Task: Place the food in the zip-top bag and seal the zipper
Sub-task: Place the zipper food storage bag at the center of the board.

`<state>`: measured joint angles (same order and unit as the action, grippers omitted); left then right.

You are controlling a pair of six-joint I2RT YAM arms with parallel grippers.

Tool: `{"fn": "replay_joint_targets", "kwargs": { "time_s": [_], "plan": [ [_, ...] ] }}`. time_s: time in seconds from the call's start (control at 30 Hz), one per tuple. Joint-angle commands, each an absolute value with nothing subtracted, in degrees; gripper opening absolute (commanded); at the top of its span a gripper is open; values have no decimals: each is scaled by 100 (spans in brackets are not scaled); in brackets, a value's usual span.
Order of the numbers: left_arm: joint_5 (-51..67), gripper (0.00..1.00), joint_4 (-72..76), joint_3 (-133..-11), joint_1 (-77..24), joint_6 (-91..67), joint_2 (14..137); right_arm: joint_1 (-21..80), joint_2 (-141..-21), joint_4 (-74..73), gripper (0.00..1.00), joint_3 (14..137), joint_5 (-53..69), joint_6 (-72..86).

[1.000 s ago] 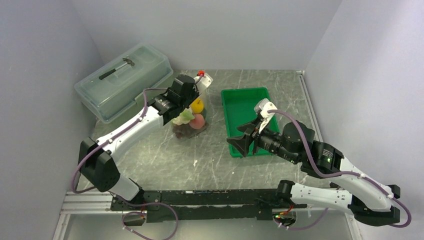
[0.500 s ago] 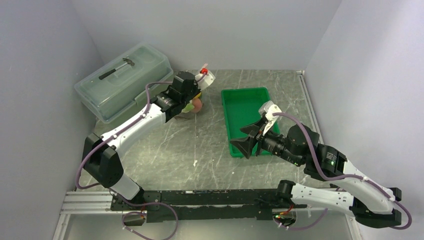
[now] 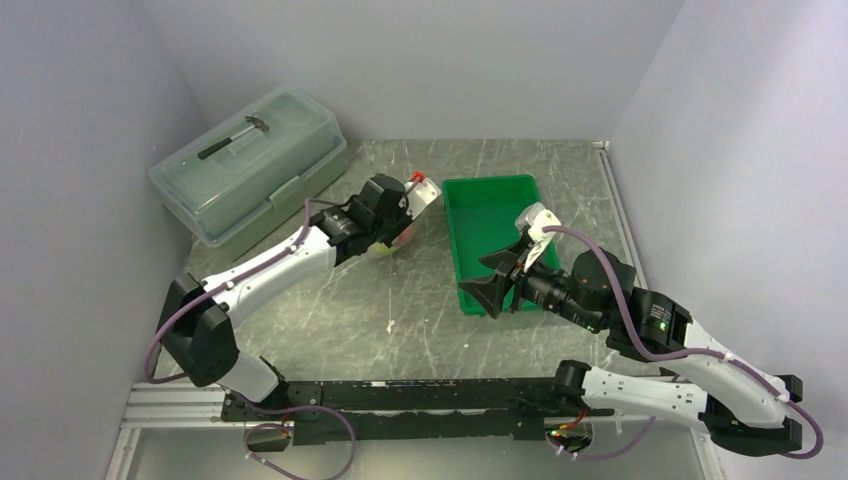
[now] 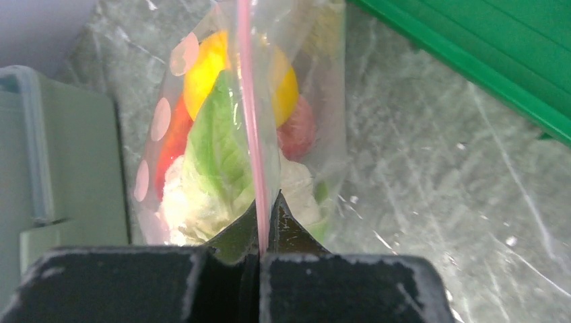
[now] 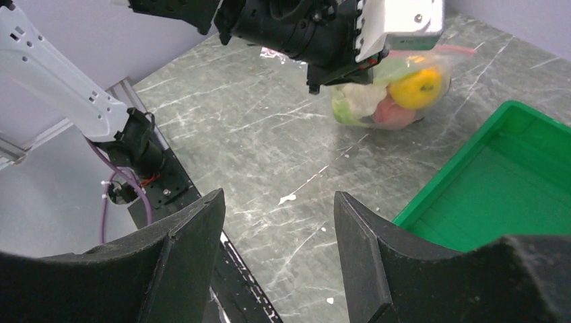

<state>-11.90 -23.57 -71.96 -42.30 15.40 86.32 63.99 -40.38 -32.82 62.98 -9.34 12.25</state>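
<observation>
**Top view:** The left tool [image 3: 398, 222] is hanging closer to the tray [image 3: 487, 181] than a second ago. It has swung toward the back wall, then come across and down. The bag [image 3: 397, 241], dangling in plain sight before, is now mostly hiding under the arm, just beside the tray's left rim. The right tool [image 3: 495, 278] is idling over the tray's near corner, about where it was, jaws standing wide on nothing. The tray is sitting empty. The box [image 3: 250, 160] at rear left is holding a hammer [image 3: 238, 135] on top of its lid.

**Left wrist:** The left tool is pinching tight on the zipper [image 4: 248, 101], which is running straight away from the jaws. The bag is carrying an orange [image 4: 202, 67], a leafy cauliflower [image 4: 182, 208], a peach [image 4: 296, 131] and a pepper [image 4: 176, 145].

**Right wrist:** The bag is moving low over the tabletop [image 5: 269, 148], bulging with the food, and no food is lying loose outside it. Grapes and plum are not showing clearly. The filling looks finished, and the arm's shift is moving the bag along by the zipper. Whether the zipper is closing along its full width cannot be told.
</observation>
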Motion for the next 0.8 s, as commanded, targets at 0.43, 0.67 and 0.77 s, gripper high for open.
{"fn": "replay_joint_targets", "kwargs": {
  "time_s": [0.43, 0.67, 0.77],
  "plan": [
    [-1445, 11, -2963, -6383, -5667, -206, 7717, 6390, -4058, -3279, 65, 6464, -1194, 1386],
    [-1265, 28, -2930, -5809, -5858, -711, 7086, 6390, -3820, -3243, 68, 6265, -1573, 1499],
    [-991, 37, -2822, -5586, -5880, -873, 6795, 6390, -3753, -3229, 70, 6169, -1661, 1556]
  ]
}}
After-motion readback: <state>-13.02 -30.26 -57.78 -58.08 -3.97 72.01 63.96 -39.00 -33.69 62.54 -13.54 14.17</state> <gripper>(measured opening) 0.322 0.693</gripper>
